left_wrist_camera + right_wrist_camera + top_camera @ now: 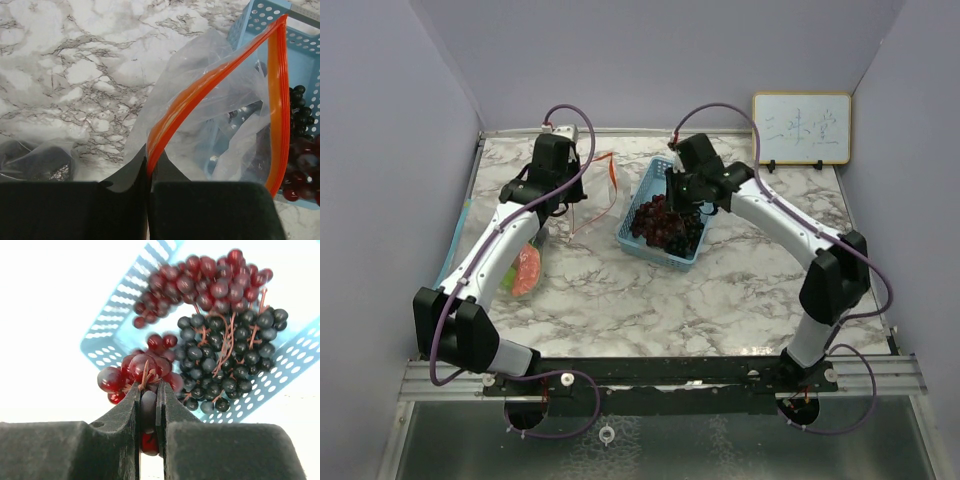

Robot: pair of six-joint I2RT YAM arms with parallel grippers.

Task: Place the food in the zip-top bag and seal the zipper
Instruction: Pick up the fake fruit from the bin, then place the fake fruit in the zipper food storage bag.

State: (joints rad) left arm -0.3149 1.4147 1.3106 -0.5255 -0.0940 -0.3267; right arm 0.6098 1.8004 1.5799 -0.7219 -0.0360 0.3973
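Small bunch of glossy red toy grapes point(142, 375) is pinched in the right gripper point(148, 410) over the light-blue perforated plastic basket point(107, 335), next to a dark purple bunch point(225, 355); just beside the basket, the left gripper point(148, 175) is clenched on the clear orange-zippered bag point(215, 105), whose mouth gapes open

My left forearm point(505, 235) covered most of the red and green food point(527, 272). The basket point(306, 55) ran off my left wrist view's right edge. My right fingers point(125, 430) half hid the pinched grape point(148, 410). The whiteboard point(801, 128) writing was too faint to read.
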